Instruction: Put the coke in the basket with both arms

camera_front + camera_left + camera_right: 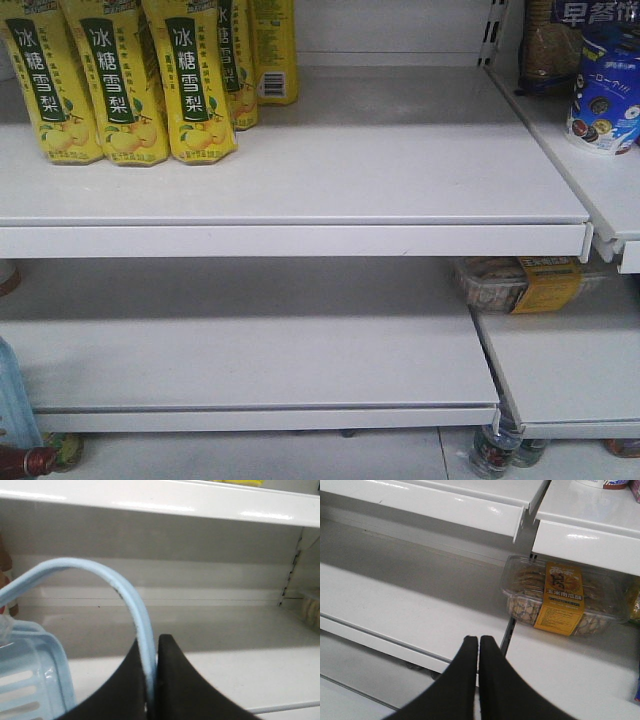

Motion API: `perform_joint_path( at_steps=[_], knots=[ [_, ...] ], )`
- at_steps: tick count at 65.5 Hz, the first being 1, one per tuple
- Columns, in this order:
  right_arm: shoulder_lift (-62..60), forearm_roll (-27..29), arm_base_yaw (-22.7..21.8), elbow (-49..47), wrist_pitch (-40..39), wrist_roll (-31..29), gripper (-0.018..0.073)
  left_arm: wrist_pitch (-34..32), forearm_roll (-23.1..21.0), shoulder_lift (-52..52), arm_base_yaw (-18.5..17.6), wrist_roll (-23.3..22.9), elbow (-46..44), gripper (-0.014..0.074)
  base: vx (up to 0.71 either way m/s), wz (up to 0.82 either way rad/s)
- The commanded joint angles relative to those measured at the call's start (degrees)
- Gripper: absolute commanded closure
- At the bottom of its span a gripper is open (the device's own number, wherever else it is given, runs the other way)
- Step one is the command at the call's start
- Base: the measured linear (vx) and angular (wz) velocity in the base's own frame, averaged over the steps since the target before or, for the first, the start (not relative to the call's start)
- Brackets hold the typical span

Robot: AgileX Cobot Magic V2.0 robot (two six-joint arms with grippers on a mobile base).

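Between your left gripper's [152,680] closed black fingers you are pinching the thin blue handle [107,580], and the basket [35,680] is hanging low at the left of that wrist view, in front of the lower shelf [210,670]. Your right gripper [478,680] is hovering with fingers pressed together and empty, above the shelf edge near a clear snack box [562,600]. No coke is showing clearly; yellow bottles [120,80] are standing above. You are wise keeping the basket level and should part the right fingers before reaching.
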Motion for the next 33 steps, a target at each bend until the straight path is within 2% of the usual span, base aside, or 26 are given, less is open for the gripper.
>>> perform_joint_path(
  at_steps=[1, 10, 22, 33],
  knots=[
    [0.9, -2.1, -0.2, -1.3, -3.8, -0.4, 0.0564, -9.7, 2.6, -1.3, 0.1, 4.7, 0.2, 0.0603, 0.00, 0.00],
    [0.9, -2.1, -0.2, -1.3, -3.8, -0.4, 0.0564, -11.4, 2.5, -1.3, 0.7, 4.5, 0.2, 0.0603, 0.00, 0.00],
    [0.9, -2.1, -0.2, -1.3, -3.8, -0.4, 0.0564, -13.1, 2.6, -1.3, 3.8, 4.5, 0.1, 0.0603, 0.00, 0.00],
    [0.9, -2.1, -0.2, -1.3, -3.8, -0.4, 0.0564, -13.1, 2.6, -1.3, 4.4, 4.2, 0.1, 0.0603, 0.00, 0.00]
  ],
)
